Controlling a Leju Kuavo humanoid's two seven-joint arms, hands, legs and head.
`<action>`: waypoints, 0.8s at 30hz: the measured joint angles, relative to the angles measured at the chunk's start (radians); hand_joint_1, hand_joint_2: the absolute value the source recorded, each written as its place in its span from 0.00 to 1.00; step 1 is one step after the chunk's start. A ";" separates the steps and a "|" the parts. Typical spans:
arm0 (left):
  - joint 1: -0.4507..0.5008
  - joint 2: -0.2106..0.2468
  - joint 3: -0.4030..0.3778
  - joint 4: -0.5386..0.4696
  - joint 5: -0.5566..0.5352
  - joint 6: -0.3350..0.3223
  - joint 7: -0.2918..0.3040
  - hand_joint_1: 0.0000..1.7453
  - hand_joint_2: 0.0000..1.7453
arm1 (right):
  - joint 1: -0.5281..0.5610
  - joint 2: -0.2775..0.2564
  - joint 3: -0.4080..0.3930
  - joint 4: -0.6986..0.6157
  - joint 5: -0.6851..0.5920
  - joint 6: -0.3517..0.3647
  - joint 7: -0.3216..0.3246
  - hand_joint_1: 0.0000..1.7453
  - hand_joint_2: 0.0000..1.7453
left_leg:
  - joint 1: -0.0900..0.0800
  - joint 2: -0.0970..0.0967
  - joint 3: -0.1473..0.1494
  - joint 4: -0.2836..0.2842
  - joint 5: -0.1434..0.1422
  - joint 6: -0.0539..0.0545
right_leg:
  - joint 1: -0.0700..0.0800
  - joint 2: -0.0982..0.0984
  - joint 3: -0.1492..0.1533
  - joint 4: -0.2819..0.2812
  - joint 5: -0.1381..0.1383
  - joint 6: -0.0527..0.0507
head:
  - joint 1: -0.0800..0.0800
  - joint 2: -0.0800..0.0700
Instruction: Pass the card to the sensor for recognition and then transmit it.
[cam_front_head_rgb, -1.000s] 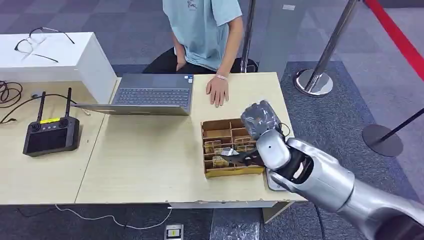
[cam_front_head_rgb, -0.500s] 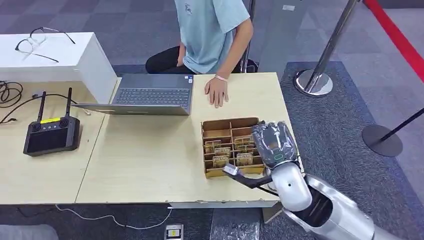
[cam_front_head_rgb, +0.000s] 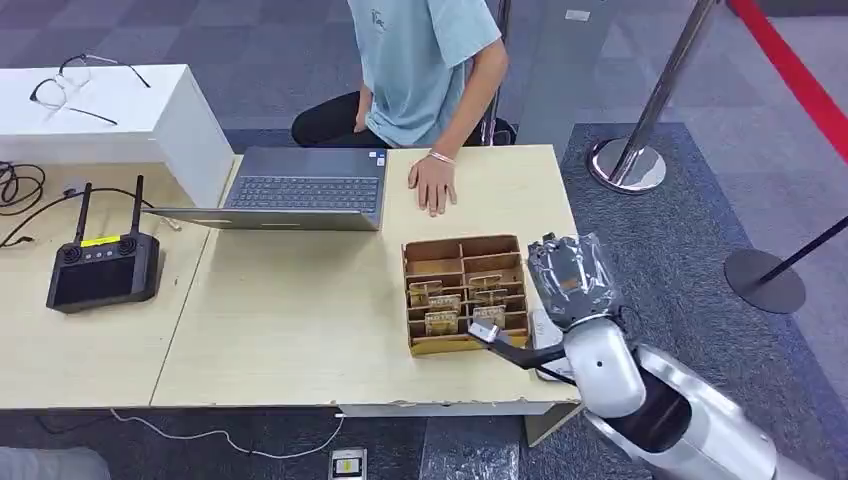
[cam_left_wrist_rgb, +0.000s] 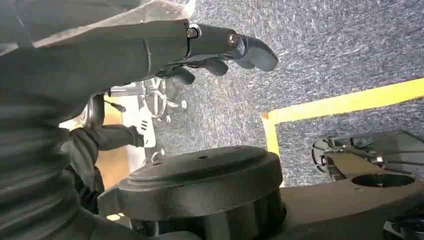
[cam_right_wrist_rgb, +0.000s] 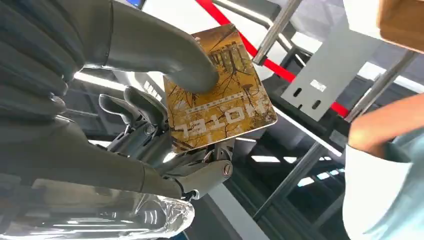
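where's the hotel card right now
The hotel card is pinched in the right hand, thumb on its printed face in the right wrist view. In the head view that hand sits just right of the cardboard divider box.

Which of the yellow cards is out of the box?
The card pinched in the robot's right hand, held in the air to the right of the box. The other cards stand in the box's compartments.

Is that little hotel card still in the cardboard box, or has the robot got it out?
Out. The right hand pinches the card between thumb and fingers, clear of the box.
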 joint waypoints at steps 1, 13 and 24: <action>0.000 0.000 0.000 0.000 0.002 0.000 0.000 0.00 1.00 | 0.000 -0.002 -0.006 0.000 -0.001 0.001 0.000 1.00 1.00 | 0.000 0.000 0.000 0.000 0.000 0.000 | 0.000 0.000 0.000 0.000 0.000 0.000 | 0.000 0.000; -0.001 -0.002 0.000 0.000 0.005 0.005 0.005 0.00 1.00 | 0.088 0.023 -0.137 0.000 -0.062 -0.177 0.023 1.00 1.00 | 0.000 0.000 0.000 0.000 0.000 0.000 | 0.000 0.000 0.000 0.000 0.000 0.000 | 0.000 0.000; -0.001 -0.003 0.000 0.002 0.000 0.011 -0.006 0.00 1.00 | 0.115 0.114 -0.270 0.021 -0.133 -0.409 0.023 1.00 1.00 | 0.000 0.000 0.000 0.000 0.000 0.000 | 0.000 0.000 0.000 0.000 0.000 0.000 | 0.000 0.000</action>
